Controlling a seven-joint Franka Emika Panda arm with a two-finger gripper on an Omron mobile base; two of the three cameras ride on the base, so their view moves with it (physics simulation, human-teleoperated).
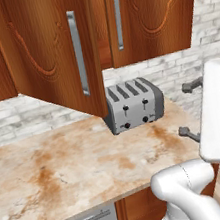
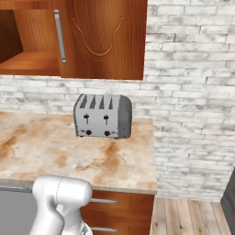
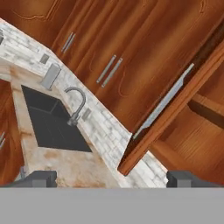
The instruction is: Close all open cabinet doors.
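Dark finger tips of your claw (image 3: pixel 111 178) stand spread wide at the bottom of the hand view, gripping nothing. From the claw, the open cabinet door (image 3: pixel 175 109) lies at about one o'clock and near: you see it edge-on, swung out from the cabinet, with shelves showing behind it at three o'clock. Its long axis, and that of its silver handle (image 3: pixel 164 101), runs on a slant from seven to one o'clock in that view. In my judgement the coming push has to meet the door's broad outer face, not its thin edge.

From the left base view the same door (image 1: pixel 45 46) hangs out over the desk (image 1: pixel 67 175), at eleven o'clock from the toaster (image 1: pixel 133 104). Beyond the door, the sink (image 3: pixel 50 120) and faucet (image 3: pixel 78 103) sit at ten o'clock. No brand, label or writing can be read.
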